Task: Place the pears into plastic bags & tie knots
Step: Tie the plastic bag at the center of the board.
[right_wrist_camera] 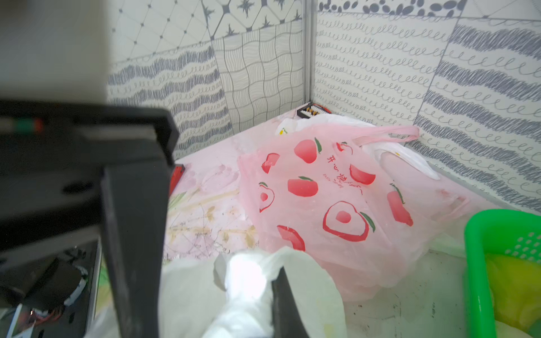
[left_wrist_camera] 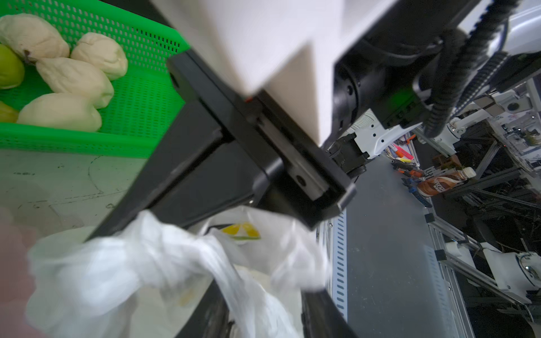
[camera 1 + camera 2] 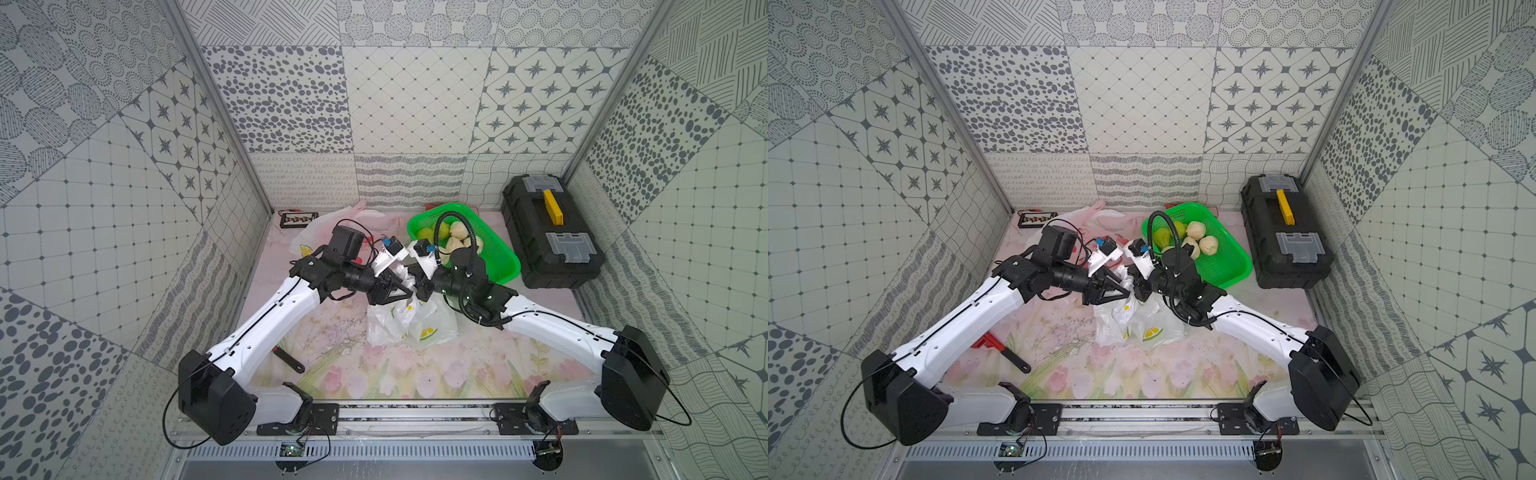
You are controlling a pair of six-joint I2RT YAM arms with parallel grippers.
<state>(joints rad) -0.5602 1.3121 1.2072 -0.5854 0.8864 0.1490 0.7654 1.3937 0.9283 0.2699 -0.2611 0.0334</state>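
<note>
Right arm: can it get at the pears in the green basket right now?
Probably not yet. The pears lie open in the green basket right beside the right gripper, nothing between, but its jaws are shut on the white bag's twisted handle; it would have to let go first.

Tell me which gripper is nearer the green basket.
Right. The right gripper sits just off the green basket, above the lemon-print bag; the left gripper faces it from farther left, away from the basket.
</note>
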